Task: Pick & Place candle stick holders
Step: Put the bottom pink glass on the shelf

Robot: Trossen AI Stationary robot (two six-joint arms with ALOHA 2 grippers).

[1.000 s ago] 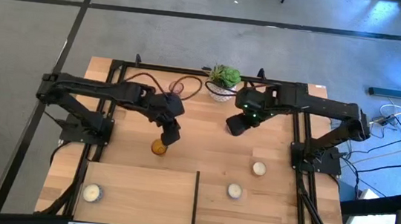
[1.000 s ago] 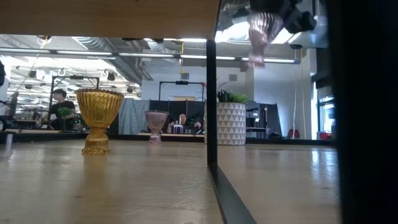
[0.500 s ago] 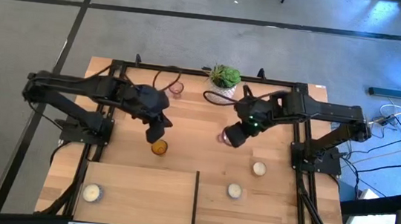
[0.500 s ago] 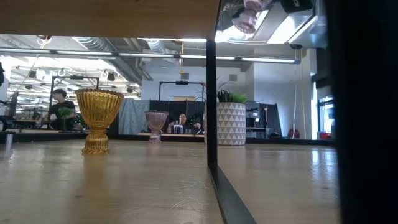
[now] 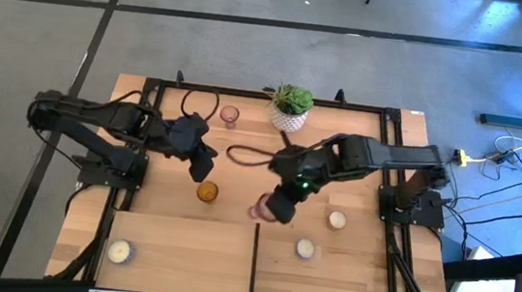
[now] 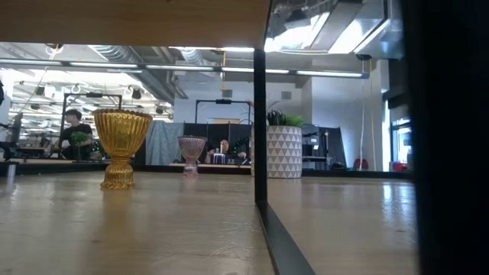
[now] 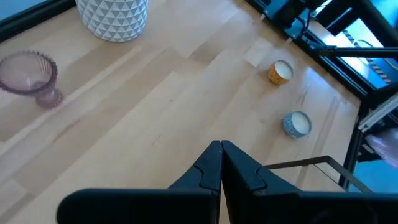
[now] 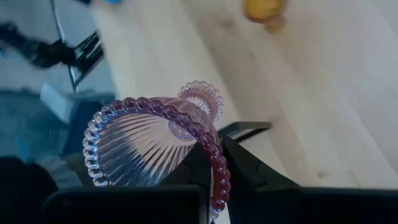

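Here the right gripper hangs over the worktop's middle, its fingers pinching a pink glass holder by the rim. The left gripper, fingers pressed together, hovers just beside the amber holder.

Open wood around the amber holder, with clutter behind and to one side

The amber holder has bare tabletop in front of it; the left end effector hangs just behind it, the right end effector with its pink holder beside it over the dark divider bar. Farther back stand a second pink holder, the plant pot and a looping cable.
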